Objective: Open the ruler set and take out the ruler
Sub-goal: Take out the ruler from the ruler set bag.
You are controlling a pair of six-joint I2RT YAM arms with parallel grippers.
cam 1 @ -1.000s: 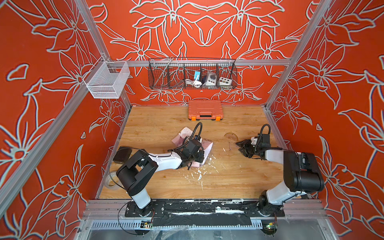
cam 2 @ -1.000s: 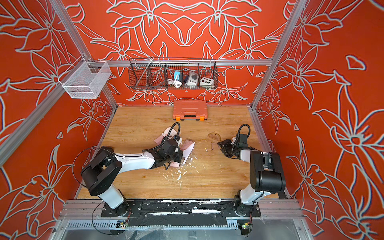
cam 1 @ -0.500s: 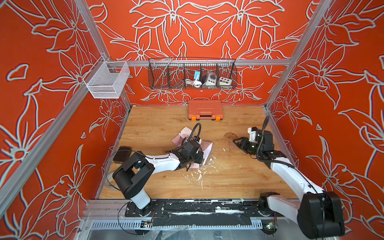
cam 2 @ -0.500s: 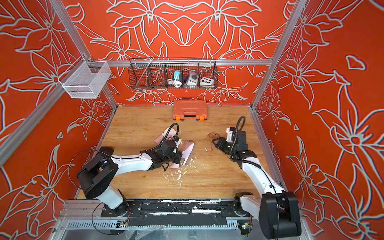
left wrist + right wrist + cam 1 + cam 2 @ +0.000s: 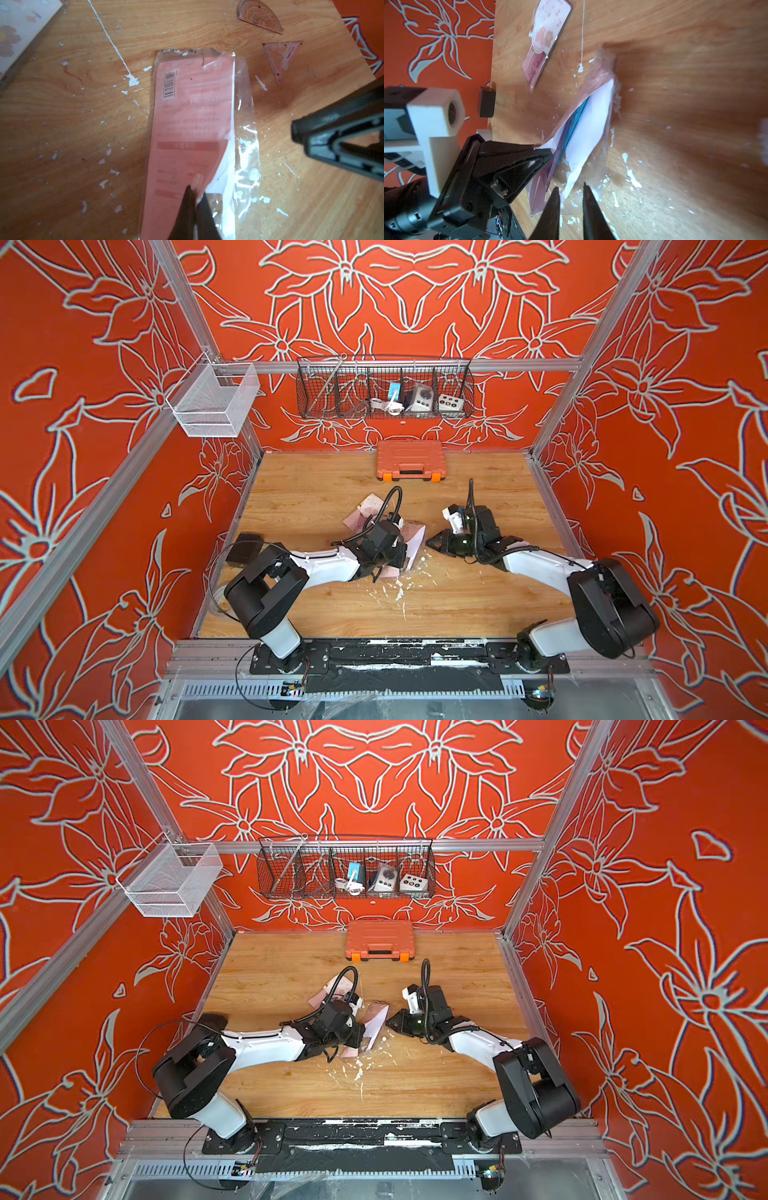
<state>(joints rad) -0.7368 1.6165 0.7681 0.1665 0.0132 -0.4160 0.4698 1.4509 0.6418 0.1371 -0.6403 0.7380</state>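
The left gripper [image 5: 194, 194] is pressed together on one end of the ruler set [image 5: 187, 124], pinching its pink card through the clear sleeve and holding the pack tilted up off the table [image 5: 457, 605]; the right gripper [image 5: 571, 190] faces it from the opposite side, its fingers a narrow gap apart, still short of the pack, with nothing in that gap; the ruler [image 5: 576, 120], a thin blue-edged strip, shows inside the sleeve between the pink card and the white sheet; the sleeve is glossy and crinkled, and its end farthest from the left gripper is ragged; past that ragged end lie a semicircular protractor [image 5: 259, 16] and a triangular set square [image 5: 280, 58], both transparent and flat on the wood, apart from the sleeve and from each other; off to the left gripper's other side lies a second packet [image 5: 544, 41] with a flower print, clear of the pack; white flakes [image 5: 132, 80] speckle the grained wood all round both grippers; a ribbed orange case [image 5: 410, 460] sits well beyond both against the back wall, with bare wood between.
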